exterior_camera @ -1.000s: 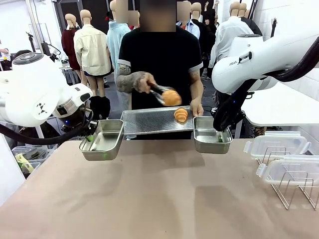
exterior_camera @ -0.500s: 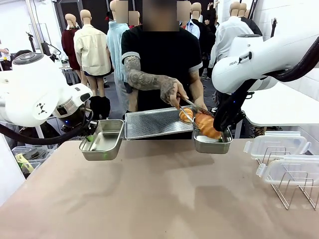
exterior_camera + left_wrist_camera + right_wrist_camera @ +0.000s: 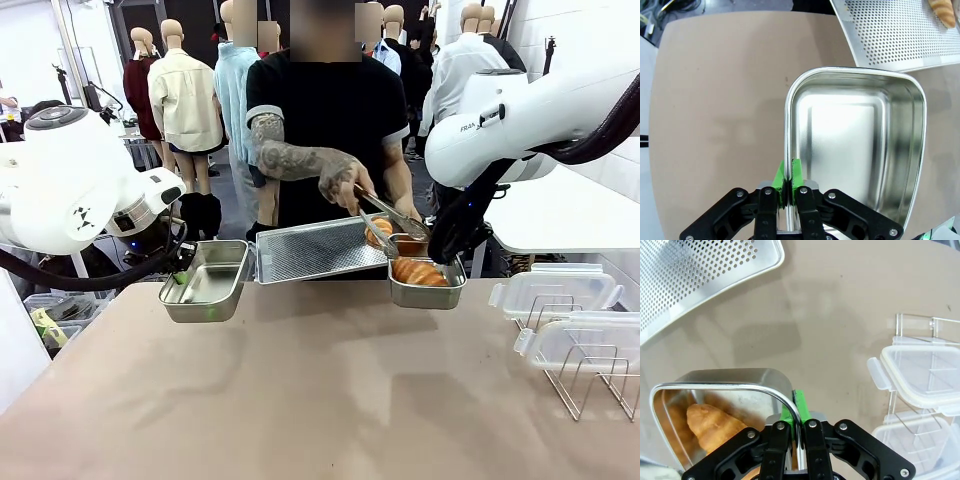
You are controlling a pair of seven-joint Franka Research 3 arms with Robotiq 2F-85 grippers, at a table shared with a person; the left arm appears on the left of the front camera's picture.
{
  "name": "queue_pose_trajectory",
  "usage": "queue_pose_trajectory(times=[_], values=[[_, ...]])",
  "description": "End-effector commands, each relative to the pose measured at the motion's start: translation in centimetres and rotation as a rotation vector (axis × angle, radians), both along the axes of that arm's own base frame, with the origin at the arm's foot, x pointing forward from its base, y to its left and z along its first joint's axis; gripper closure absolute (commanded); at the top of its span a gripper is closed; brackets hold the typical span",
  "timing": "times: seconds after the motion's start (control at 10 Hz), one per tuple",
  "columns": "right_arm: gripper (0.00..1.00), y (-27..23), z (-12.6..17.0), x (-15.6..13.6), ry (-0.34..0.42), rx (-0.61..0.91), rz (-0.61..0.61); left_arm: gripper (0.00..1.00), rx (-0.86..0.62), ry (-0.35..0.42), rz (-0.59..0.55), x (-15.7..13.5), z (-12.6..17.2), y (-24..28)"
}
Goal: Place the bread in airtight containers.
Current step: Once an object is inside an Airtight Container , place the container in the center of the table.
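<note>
Left end effector (image 3: 789, 172) and right end effector (image 3: 796, 407) are both clenched, each pinching the rim of a steel pan at the far side of the counter (image 3: 320, 400).

So the left pan (image 3: 840, 140) has nothing in it, and its near-left rim is squeezed between the green pads. The right pan (image 3: 740, 377) is gripped the same way and already has a croissant (image 3: 715, 422) lying inside. A second croissant (image 3: 379, 229) sits on the right end of the perforated tray (image 3: 310, 250), which is between the two pans. The person's hand (image 3: 340, 180) holds tongs (image 3: 385, 215) down over that end of the tray, right by the right pan. The clear lids (image 3: 555, 290) are stacked on a wire rack (image 3: 590, 385) at the right, well apart from both pans.
</note>
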State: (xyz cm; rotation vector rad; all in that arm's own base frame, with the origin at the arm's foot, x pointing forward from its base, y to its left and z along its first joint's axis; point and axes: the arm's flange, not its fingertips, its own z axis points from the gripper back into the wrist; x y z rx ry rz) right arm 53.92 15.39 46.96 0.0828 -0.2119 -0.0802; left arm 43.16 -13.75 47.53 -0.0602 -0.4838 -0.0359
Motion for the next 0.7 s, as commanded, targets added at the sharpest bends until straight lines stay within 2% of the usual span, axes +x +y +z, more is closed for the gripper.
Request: queue_pose_trajectory(times=[0.0, 0.6], values=[[1.0, -0.05, 0.0, -0.43, -0.022, 0.004, 0.002, 1.0, 0.001, -0.009, -0.003, 0.01, 0.25, 0.23], [1.0, -0.05, 0.0, -0.43, -0.022, 0.004, 0.002, 1.0, 0.001, -0.009, -0.003, 0.01, 0.25, 0.23]])
